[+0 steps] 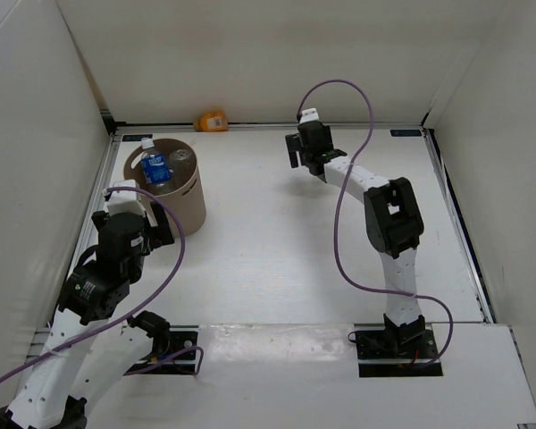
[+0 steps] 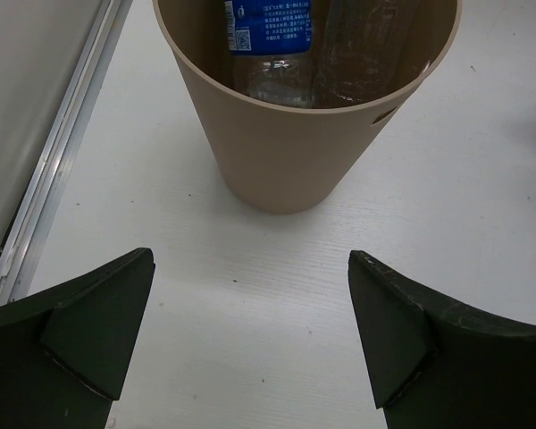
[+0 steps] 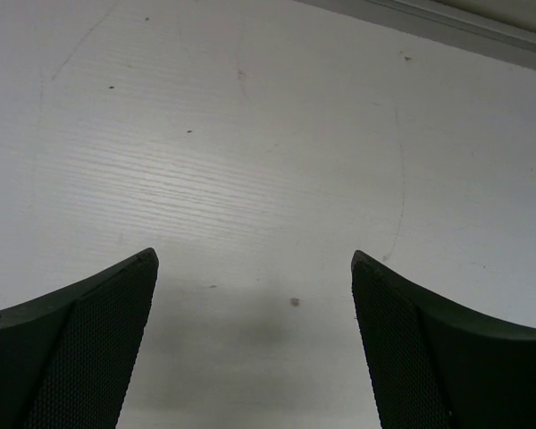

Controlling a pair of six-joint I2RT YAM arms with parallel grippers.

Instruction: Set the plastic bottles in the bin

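Standing by the bench [image 1: 268, 250], noted the bin [image 1: 189, 210] at far left holding a blue-label bottle [image 1: 154, 168] and a clear bottle [image 2: 366, 54]. Orange bottle [image 1: 212, 120] lay at the far edge, outside it. Left tool [image 2: 250, 259] gaped near the bin; right tool [image 3: 255, 259] gaped over bare bench.

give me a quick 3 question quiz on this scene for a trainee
1. True or false: the orange bottle lies outside the bin, by the far wall.
2. Which one is nearer the bin? A) left gripper B) right gripper
3. Fill in: the white-capped bottle in the bin has a ____ label.

Key: 1 true. 2 A. 3 blue.
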